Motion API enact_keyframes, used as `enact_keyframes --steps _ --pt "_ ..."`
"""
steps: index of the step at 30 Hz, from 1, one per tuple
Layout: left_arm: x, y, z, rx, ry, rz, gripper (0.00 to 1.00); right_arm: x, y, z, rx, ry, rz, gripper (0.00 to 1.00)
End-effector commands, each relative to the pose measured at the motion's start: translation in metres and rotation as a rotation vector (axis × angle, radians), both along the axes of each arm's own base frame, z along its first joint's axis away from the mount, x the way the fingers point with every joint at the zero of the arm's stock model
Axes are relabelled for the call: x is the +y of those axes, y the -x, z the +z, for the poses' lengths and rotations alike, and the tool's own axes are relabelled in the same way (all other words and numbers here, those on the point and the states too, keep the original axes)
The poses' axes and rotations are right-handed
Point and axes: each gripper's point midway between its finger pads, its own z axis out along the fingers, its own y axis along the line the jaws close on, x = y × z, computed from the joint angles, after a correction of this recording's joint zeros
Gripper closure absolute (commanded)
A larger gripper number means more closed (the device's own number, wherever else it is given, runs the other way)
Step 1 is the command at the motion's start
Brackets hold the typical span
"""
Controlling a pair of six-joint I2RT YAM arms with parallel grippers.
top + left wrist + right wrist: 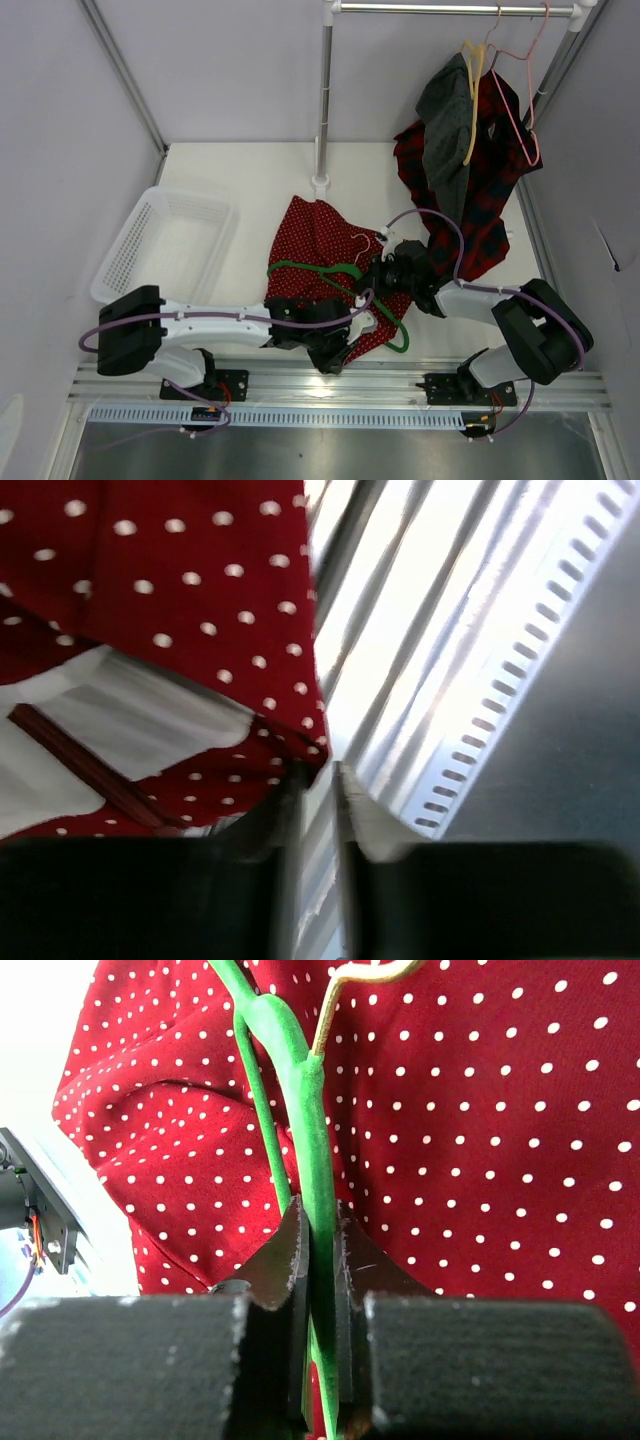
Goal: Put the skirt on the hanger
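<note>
The red polka-dot skirt [318,240] lies spread on the table's middle. The green hanger [320,268] lies across it, with its pale hook toward the right arm. My right gripper [385,270] is shut on the hanger's green bar [300,1090], over the skirt [480,1110]. My left gripper [335,352] is at the skirt's near edge, above the front rail. In the left wrist view its jaws [318,772] stand a narrow slit apart with nothing between them. The skirt's hem [180,580] ends at the left fingertip [288,790]; that view is blurred.
A white basket [165,245] stands at the left. A rack pole [322,100] rises behind the skirt. A red-and-black plaid garment [495,190] and a grey one [450,120] hang at the right, the plaid one on a pink hanger, the grey one on a yellow hanger. The slotted rail [340,385] runs along the front.
</note>
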Motion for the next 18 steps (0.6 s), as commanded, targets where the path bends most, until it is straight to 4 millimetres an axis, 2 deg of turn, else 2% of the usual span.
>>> enact_keyframes --steps 1,2,4,6,8,10,13,18 --pt "-0.018 0.018 0.039 0.033 0.132 -0.045 0.7 -0.024 0.0 -0.031 0.024 0.14 -0.067 1.0" --pt "-0.021 0.015 0.045 0.018 0.161 -0.036 0.59 -0.021 0.002 -0.031 0.022 0.143 -0.06 1.0" --pt "-0.03 0.004 0.065 -0.03 0.224 0.01 0.49 -0.019 0.004 -0.032 0.023 0.149 -0.051 1.0" --pt "-0.036 -0.004 0.078 -0.052 0.268 0.058 0.46 -0.016 0.007 -0.033 0.021 0.161 -0.042 1.0" --pt "-0.039 -0.022 0.087 -0.11 0.282 0.142 0.44 -0.015 0.009 -0.034 0.024 0.163 -0.041 1.0" --pt "-0.037 -0.042 0.087 -0.147 0.26 0.263 0.44 -0.013 0.01 -0.034 0.023 0.16 -0.039 1.0" --pt "-0.032 -0.068 0.073 -0.185 0.217 0.395 0.45 -0.012 0.01 -0.032 0.021 0.154 -0.038 1.0" --pt "-0.033 -0.094 0.059 -0.184 0.212 0.524 0.45 -0.009 0.01 -0.028 0.02 0.141 -0.033 1.0"
